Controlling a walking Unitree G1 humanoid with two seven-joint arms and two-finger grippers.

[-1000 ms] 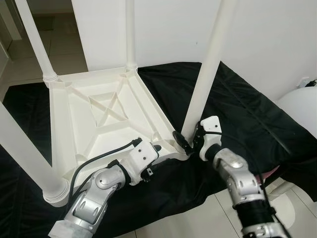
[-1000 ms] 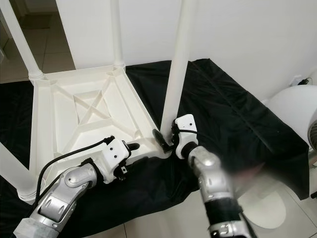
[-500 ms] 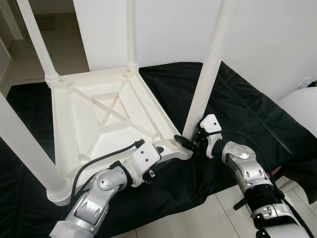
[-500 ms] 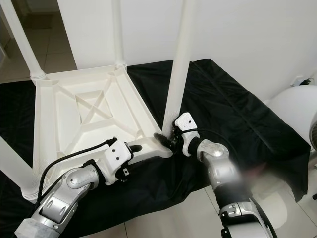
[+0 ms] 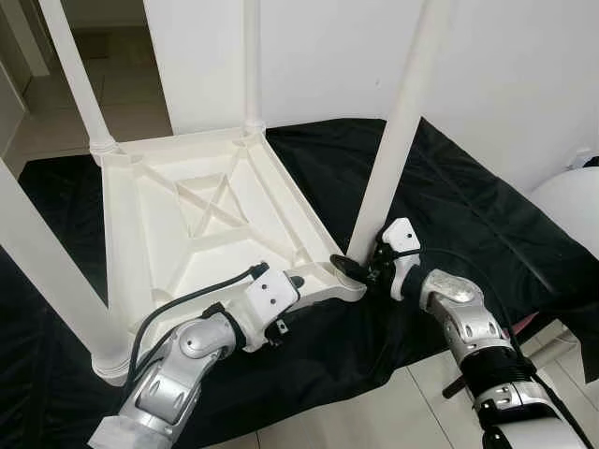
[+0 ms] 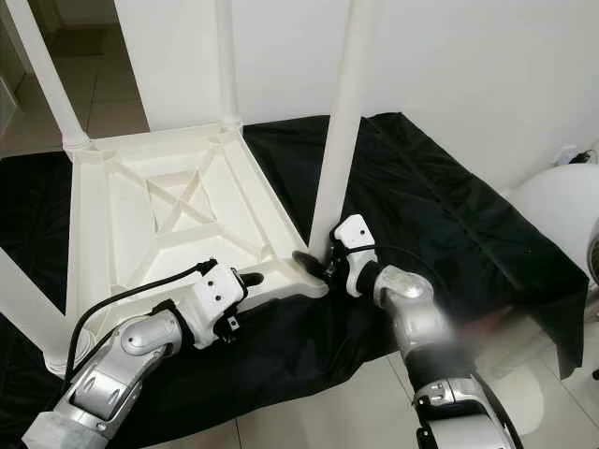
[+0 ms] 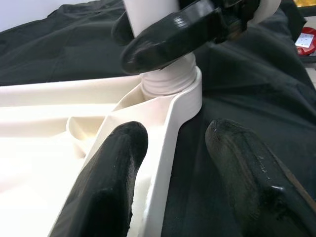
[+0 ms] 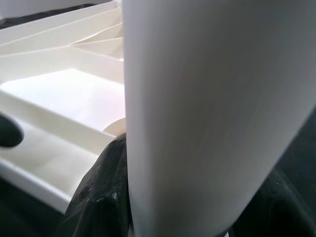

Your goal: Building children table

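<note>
Status check. White plastic tabletop (image 5: 201, 224) lies upside down on a black cloth (image 5: 468, 215) spread on a table, ribbed underside up. Four legs stand in the corner sockets: two far ones at about 11 and 12 o'clock, a near one at 8 o'clock, and the near-right leg (image 5: 398, 140) at 3 o'clock of the top.

Right hand (image 5: 360, 271) is pinching the near-right leg at its base, just above the socket; the right wrist view shows a black finger (image 8: 106, 197) against the white tube. Left hand (image 7: 170, 177) has its fingers spread, straddling the tabletop's edge rib just beside the same corner socket (image 7: 170, 86), seemingly bracing it.

Judgement: assembly looks nearly done. All four legs are in place; the last one appears to be getting seated or tightened. The threaded collar is visible at the socket, so it may not be fully home. Remaining: finish this leg, release, turn the table upright.
</note>
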